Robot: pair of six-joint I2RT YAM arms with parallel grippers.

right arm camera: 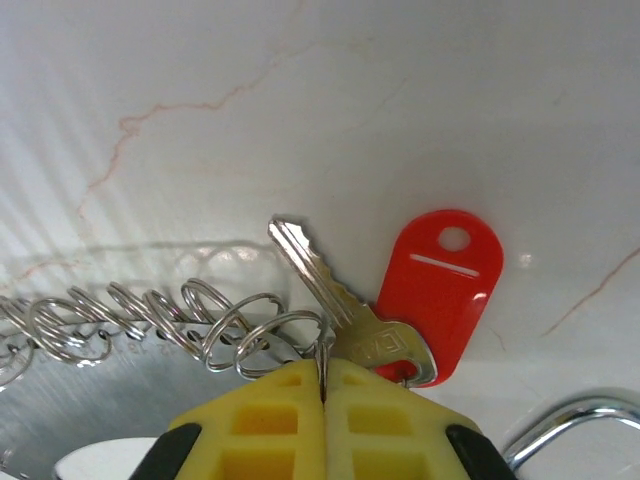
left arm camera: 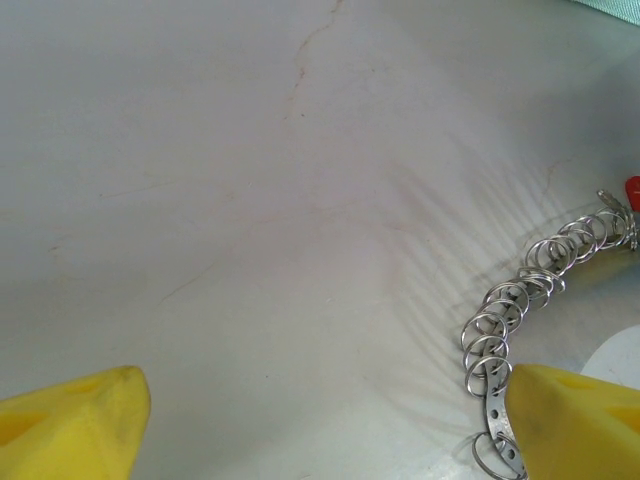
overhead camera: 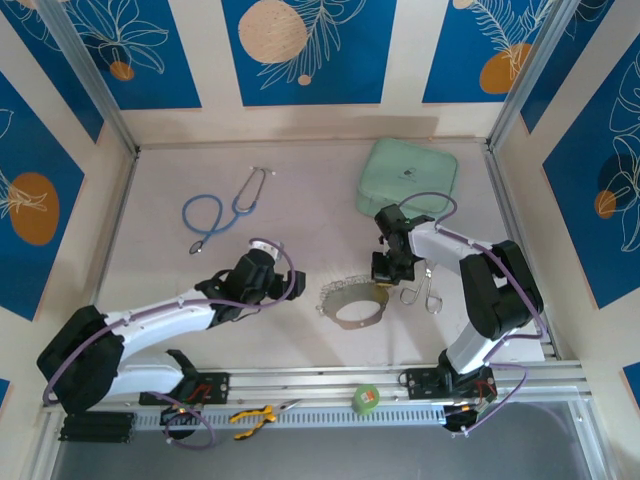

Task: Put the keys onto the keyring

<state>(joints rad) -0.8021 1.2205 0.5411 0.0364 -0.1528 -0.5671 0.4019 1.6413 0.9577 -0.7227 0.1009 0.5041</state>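
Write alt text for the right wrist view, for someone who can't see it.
The right gripper is shut at the bottom centre, with a thin wire ring at the seam of its yellow fingers. Just above lie a key, blade pointing up-left, and a red tag against its head. A row of small silver rings runs left across the pale table.

Both grippers were at the keyring (overhead camera: 357, 314), on the pale table (overhead camera: 300, 170).
The keyring, a pale loop fringed along its far edge with small silver rings (overhead camera: 343, 290), lay flat. The right gripper (overhead camera: 384, 284) pointed down onto the keyring's right side, its jaws too small to read. The left gripper (overhead camera: 291, 285) hovered just left of the keyring. A silver scissor-handled tool (overhead camera: 428, 293) lay just right of it, a blue stethoscope (overhead camera: 236, 205) well beyond it to the left, and a pale green pouch (overhead camera: 408, 178) beyond it to the right. A green tape roll (overhead camera: 368, 398) and yellow pliers (overhead camera: 252, 414) sat nearer than it.
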